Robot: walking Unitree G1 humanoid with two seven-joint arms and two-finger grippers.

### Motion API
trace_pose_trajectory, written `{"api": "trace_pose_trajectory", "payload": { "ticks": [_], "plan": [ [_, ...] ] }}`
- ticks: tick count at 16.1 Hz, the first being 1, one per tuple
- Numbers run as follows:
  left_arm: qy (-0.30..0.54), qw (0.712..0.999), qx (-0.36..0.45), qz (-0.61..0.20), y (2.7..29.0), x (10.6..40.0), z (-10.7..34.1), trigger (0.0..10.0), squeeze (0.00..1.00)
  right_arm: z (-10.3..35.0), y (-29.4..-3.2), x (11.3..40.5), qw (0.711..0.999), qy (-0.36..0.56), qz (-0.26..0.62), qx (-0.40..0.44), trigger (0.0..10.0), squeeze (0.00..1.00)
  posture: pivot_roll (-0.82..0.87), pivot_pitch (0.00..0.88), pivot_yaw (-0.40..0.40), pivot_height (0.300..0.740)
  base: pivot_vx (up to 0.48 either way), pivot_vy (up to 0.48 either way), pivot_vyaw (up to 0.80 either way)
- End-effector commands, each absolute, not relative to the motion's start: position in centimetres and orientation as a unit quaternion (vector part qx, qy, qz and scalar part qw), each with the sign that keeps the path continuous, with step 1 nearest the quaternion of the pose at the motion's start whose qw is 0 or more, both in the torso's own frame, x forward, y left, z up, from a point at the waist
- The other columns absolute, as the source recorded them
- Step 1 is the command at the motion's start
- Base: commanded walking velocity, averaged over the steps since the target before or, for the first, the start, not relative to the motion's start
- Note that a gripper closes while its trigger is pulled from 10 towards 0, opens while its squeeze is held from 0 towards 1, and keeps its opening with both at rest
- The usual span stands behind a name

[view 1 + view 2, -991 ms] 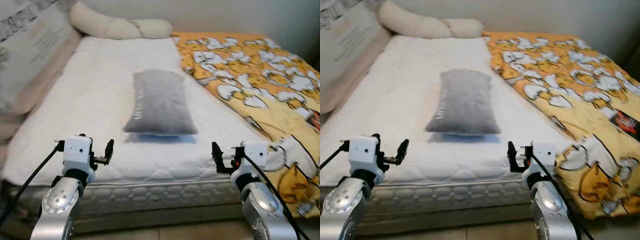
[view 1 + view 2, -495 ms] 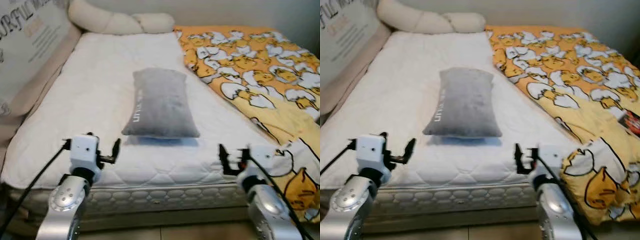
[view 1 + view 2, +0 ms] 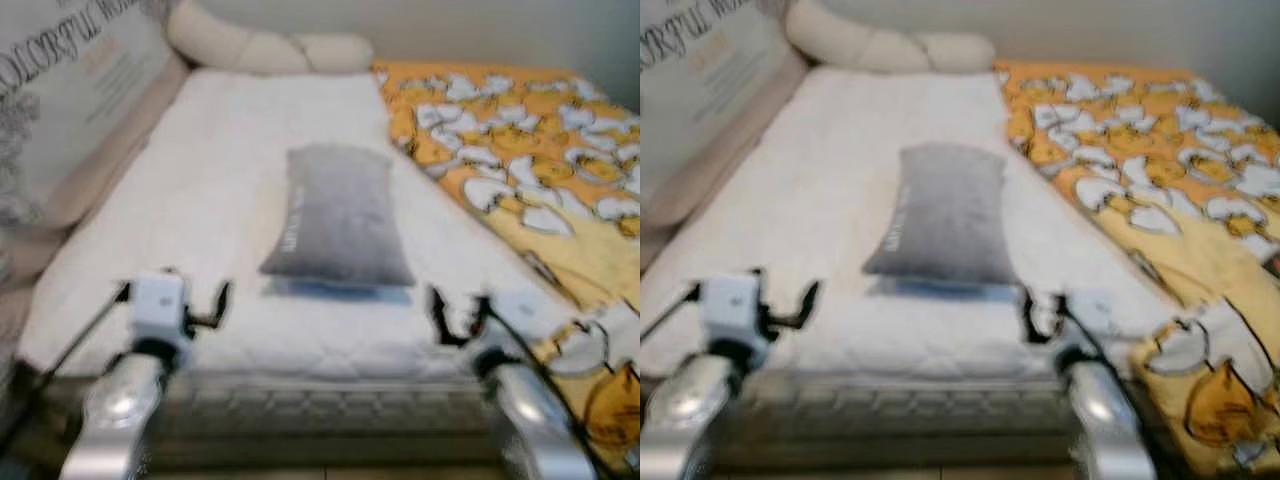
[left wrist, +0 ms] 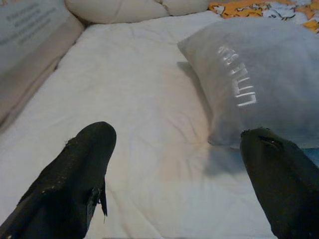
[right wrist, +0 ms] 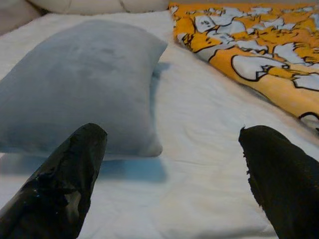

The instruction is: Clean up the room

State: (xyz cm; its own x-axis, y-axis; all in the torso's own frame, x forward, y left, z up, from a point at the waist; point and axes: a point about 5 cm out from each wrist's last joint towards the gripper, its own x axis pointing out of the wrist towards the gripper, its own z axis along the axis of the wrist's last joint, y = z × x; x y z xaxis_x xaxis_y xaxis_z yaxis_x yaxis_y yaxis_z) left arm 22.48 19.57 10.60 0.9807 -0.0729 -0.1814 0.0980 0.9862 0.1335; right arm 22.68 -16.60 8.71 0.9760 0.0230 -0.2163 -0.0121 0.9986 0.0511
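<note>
A grey pillow (image 3: 340,213) with pale lettering lies lengthwise in the middle of the white mattress (image 3: 210,200). A yellow-orange blanket (image 3: 520,150) with a cartoon print covers the bed's right side and hangs over its front corner. My left gripper (image 3: 218,304) hovers open over the mattress's front edge, short of the pillow's left corner. My right gripper (image 3: 437,315) is open too, short of the pillow's right corner. The pillow (image 4: 254,79) lies ahead of the left fingers (image 4: 75,184), and the pillow (image 5: 79,84) also lies ahead of the right fingers (image 5: 55,189). Nothing is held.
A long cream bolster (image 3: 260,50) lies along the head of the bed against the wall. A large printed cushion (image 3: 70,110) leans along the bed's left side. The mattress's front edge (image 3: 310,405) is right before my arms.
The whole picture has shifted and blurred, so the camera has moved; the bed now sits a little further right in view. Both grippers stay open at the mattress's front edge.
</note>
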Motion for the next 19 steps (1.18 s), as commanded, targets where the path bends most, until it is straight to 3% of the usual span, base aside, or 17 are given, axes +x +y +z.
{"api": "trace_pose_trajectory", "payload": {
  "ticks": [1, 11, 16, 19],
  "plan": [
    [0.079, 0.993, 0.065, -0.061, 18.70, 22.71, 10.83, 10.0, 0.00, 8.69, -17.96, 22.40, 0.994, 0.110, -0.013, 0.015, 10.0, 0.00, 0.04, 0.000, -0.020, 0.740, 0.285, 0.000, 0.00],
    [0.081, 0.992, 0.065, -0.066, 18.51, 22.48, 10.67, 10.0, 0.00, 8.52, -18.24, 22.07, 0.994, 0.113, -0.012, 0.007, 10.0, 0.00, 0.03, 0.000, -0.019, 0.740, 0.284, 0.000, 0.00],
    [0.083, 0.992, 0.065, -0.069, 18.41, 22.30, 10.58, 10.0, 0.00, 8.49, -18.35, 21.96, 0.993, 0.114, -0.013, 0.006, 10.0, 0.00, 0.03, 0.000, -0.016, 0.740, 0.282, 0.000, -0.73],
    [0.084, 0.992, 0.066, -0.070, 18.44, 22.31, 10.59, 10.0, 0.00, 8.43, -18.25, 22.00, 0.994, 0.113, -0.006, 0.002, 10.0, 0.00, 0.04, 0.000, -0.014, 0.740, 0.275, 0.000, 0.00]
  ]
}}
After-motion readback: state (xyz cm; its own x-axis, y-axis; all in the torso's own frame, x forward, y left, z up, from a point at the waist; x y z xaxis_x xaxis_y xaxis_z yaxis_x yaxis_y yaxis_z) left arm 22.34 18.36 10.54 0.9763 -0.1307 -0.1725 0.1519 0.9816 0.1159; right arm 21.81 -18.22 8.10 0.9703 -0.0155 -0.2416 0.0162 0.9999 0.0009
